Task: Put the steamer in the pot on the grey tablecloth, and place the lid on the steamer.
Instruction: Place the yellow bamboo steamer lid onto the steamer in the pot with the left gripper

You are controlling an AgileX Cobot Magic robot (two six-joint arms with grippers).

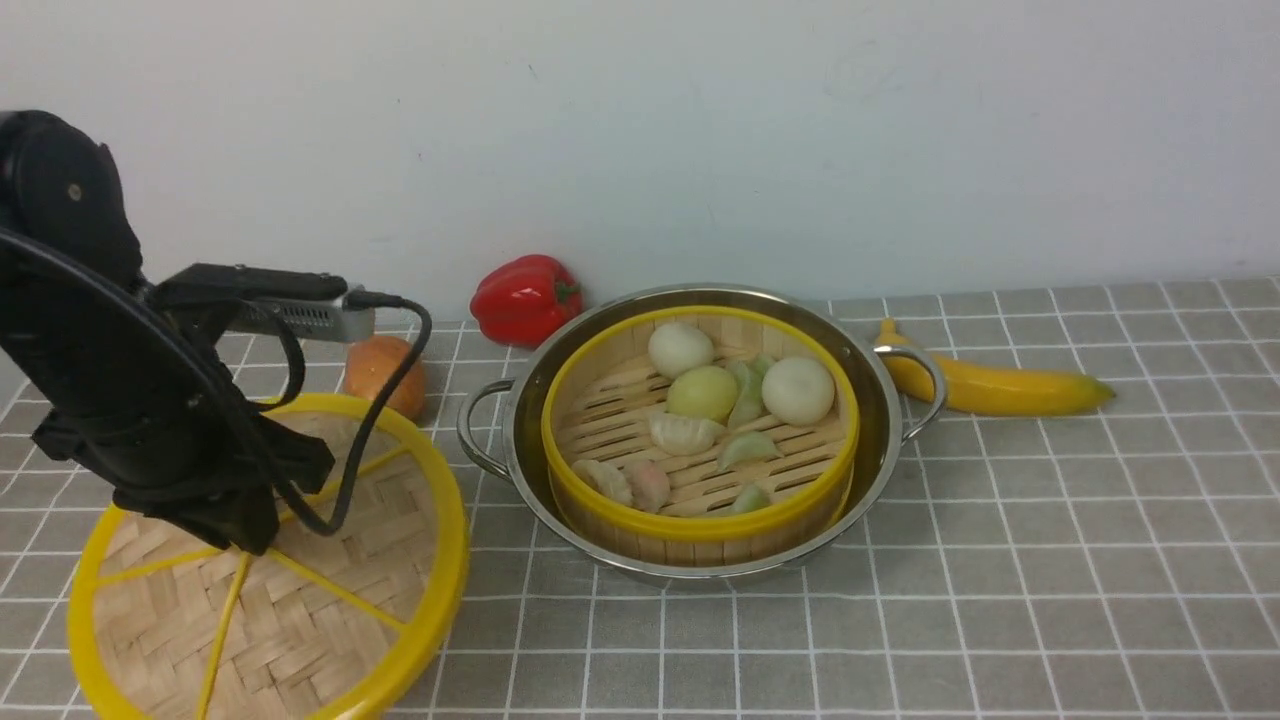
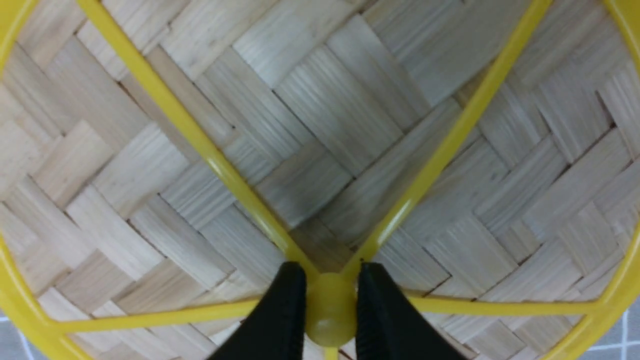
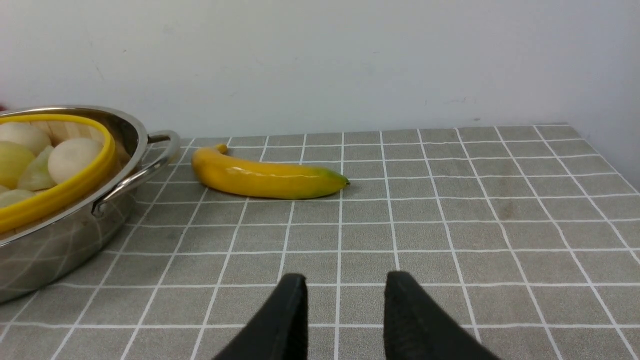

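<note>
Lid (image 1: 350, 590) pinched at its knob (image 2: 331, 310) by the left tool (image 2: 331, 305), right tool (image 3: 346, 280) spread; steamer (image 1: 700, 530) sits inside pot (image 1: 870, 470), so lid placement is judged in hand, next requiring a lift and level carry over the steamer

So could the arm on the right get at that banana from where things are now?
Probably yes: the right gripper is open, and only bare cloth shows between it and the banana.
</note>
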